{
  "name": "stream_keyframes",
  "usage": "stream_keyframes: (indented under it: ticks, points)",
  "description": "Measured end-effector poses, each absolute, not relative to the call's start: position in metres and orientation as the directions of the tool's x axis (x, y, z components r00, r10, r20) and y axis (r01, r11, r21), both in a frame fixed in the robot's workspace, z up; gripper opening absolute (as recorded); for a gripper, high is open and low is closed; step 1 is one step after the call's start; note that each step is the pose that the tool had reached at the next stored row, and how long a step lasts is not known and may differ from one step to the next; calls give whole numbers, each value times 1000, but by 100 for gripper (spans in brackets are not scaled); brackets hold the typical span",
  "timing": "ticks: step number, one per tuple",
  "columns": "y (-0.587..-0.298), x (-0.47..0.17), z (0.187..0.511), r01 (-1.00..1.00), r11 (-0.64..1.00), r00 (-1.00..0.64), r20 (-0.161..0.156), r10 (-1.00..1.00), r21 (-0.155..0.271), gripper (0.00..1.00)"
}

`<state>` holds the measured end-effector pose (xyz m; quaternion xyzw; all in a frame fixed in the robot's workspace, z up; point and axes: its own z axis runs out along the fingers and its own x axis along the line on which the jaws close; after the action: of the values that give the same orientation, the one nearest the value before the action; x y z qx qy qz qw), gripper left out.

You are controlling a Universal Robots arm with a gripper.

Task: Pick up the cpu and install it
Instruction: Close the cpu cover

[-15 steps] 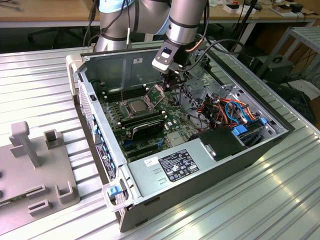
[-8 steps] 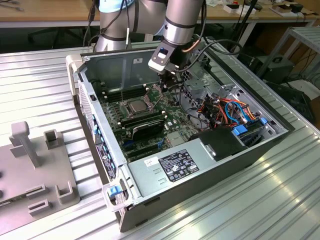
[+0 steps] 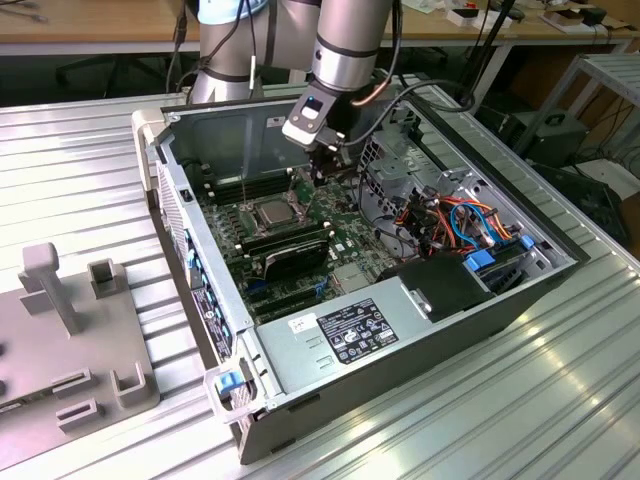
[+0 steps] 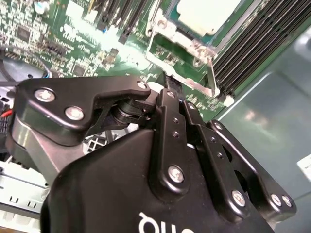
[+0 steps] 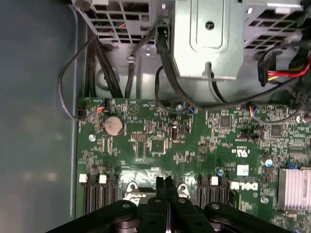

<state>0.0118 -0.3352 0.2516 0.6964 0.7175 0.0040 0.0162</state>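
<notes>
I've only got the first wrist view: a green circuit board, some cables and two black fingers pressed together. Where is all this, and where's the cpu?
Observer: In the exterior view, that board lies inside an open computer case on a ribbed metal table, and the arm reaches in from above.
Visitor: And the cpu?
Observer: In the second wrist view, the cpu sits silvery side up in its socket, beyond the gripper.
Visitor: So the gripper isn't holding it?
Observer: No. In the exterior view the gripper hangs to the exterior view's right of the cpu, apart from it.
</notes>
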Motion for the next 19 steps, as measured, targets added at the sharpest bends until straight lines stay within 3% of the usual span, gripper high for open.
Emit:
stream_keyframes:
  ticks: [19]
  points:
    - [-335, -28, 250, 999, 29, -29, -17, 999, 31, 11]
